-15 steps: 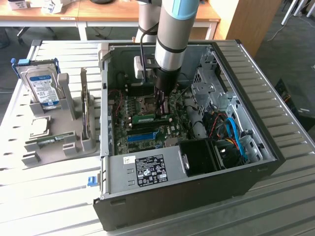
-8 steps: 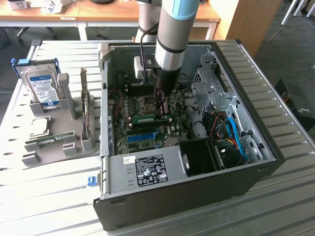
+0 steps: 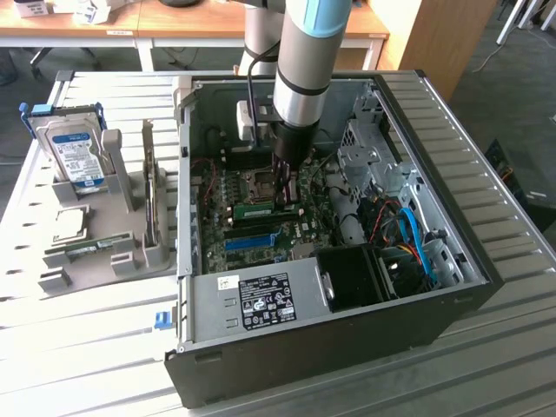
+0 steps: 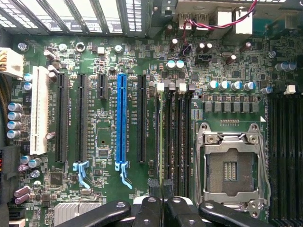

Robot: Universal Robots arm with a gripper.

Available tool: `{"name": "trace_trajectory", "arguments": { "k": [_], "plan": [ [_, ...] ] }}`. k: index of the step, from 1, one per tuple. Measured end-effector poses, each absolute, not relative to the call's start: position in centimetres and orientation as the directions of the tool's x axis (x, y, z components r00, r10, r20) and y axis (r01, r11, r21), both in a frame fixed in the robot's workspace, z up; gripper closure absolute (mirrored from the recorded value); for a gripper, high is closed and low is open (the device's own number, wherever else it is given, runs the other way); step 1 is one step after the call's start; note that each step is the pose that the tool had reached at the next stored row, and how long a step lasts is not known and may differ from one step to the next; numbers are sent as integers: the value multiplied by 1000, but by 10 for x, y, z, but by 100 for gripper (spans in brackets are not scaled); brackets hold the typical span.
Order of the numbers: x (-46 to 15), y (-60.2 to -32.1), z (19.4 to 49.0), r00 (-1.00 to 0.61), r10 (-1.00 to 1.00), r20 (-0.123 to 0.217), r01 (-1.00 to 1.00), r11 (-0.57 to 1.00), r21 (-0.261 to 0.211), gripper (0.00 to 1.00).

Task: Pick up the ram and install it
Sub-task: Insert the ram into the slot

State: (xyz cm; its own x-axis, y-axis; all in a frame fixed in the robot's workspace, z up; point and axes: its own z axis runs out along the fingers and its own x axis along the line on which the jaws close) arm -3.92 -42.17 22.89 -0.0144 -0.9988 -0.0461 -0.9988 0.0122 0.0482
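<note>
1. I'm working over a slatted light-metal table [image 3: 78,347]. Wooden desks [image 3: 113,22] stand behind its far edge, and there is dark floor [image 3: 512,95] off its far corner on the exterior view's right.
2. A grey fixture [image 3: 122,217] sits by the table edge on the exterior view's left. It holds a hard drive [image 3: 74,152] upright in a blue-cornered frame, a processor chip [image 3: 69,223] lying flat, a second green stick [image 3: 91,249] lying in a groove, and a card [image 3: 152,191] standing on edge.
3. The open PC case [image 3: 434,313] is mid-table. Its power supply [image 3: 261,300] lies along the wall toward the near edge, with a black fan [image 3: 352,278] just beside it.
4. The arm [image 3: 304,61] drops straight into the case. The gripper [image 3: 285,201] [image 4: 163,208] has its jaws together, pinched on the ram [image 3: 259,209] [image 4: 158,137].
5. The ram stands on edge along the memory slots [image 4: 177,137], between the blue slot [image 4: 121,118] and the CPU socket [image 4: 229,165]. I can't tell whether it is fully seated.
6. On the exterior view's right inside the case, the drive cage [image 3: 369,156] and blue cables [image 3: 417,239] crowd the wall. Both are near the gripper but apart from it.
</note>
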Motion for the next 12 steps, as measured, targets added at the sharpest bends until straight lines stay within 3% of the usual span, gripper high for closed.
{"name": "trace_trajectory", "arguments": {
  "k": [12],
  "plan": [
    [-39, -421, 229, -14, -999, -46, -999, 12, 48, 88]
  ]
}}
